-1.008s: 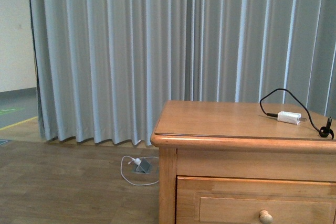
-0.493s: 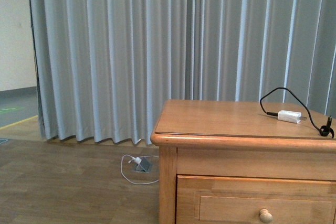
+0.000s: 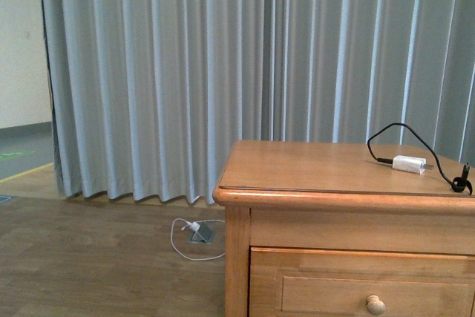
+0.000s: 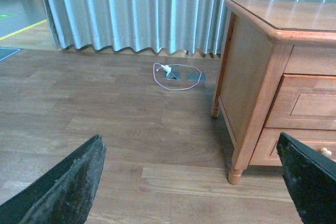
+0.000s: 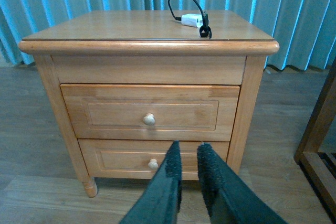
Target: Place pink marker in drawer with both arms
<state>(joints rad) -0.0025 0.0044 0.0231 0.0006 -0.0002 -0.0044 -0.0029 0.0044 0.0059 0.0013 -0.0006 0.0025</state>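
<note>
The pink marker is out of view in every frame. The drawer [image 5: 150,112], the dresser's top one with a honey-brown front and a round pale knob [image 5: 149,119], is closed; its upper edge also shows in the front view [image 3: 361,283]. My right gripper [image 5: 187,153] hangs slightly open and empty in front of the dresser, some way short of it, level with the lower drawer [image 5: 131,159]. My left gripper [image 4: 193,153] is open wide with only floor between its fingers [image 4: 79,177], off to the dresser's side. Neither arm shows in the front view.
A white charger plug [image 3: 409,165] with a black cable [image 3: 401,131] lies on the dresser top [image 3: 312,165]. Grey curtains [image 3: 223,72] hang behind. A white cord and floor socket [image 4: 170,72] lie on the wood floor. A wooden frame [image 5: 317,129] stands right of the dresser.
</note>
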